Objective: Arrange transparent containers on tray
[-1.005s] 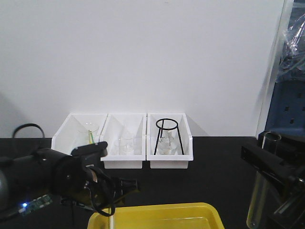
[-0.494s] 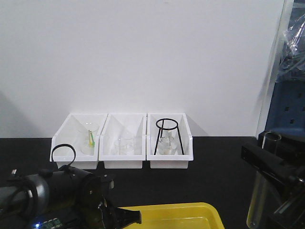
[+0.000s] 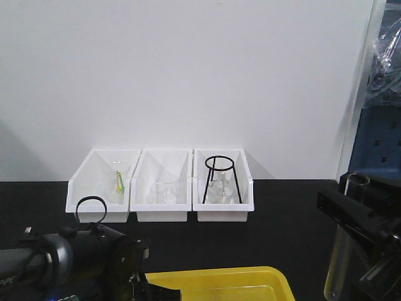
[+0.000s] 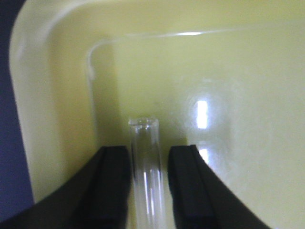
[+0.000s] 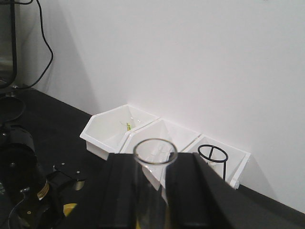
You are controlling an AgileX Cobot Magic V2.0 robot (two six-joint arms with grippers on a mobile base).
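Note:
The yellow tray (image 3: 250, 279) lies at the table's front edge; in the left wrist view its floor and rounded corner (image 4: 228, 86) fill the picture. A clear test tube (image 4: 144, 143) points forward low over the tray floor near its left wall, with my left gripper (image 4: 148, 155) shut on it; only thin slivers show beside the glass. My left arm (image 3: 94, 260) hangs low at the tray's left end. At the far right my right gripper (image 5: 155, 164) is shut on a second test tube (image 3: 338, 263), held upright with its open rim (image 5: 155, 151) upward, beside the tray.
Three white bins (image 3: 100, 204) (image 3: 161, 213) (image 3: 222, 210) stand in a row against the white back wall, holding small beakers, a flask and a black wire ring stand (image 3: 220, 169). Blue equipment (image 3: 382, 144) rises at the right edge. The tabletop is black.
My left arm has sunk lower and nearer the front edge, bringing its gripper and test tube down into the tray's left end. The right gripper and its tube have not moved.

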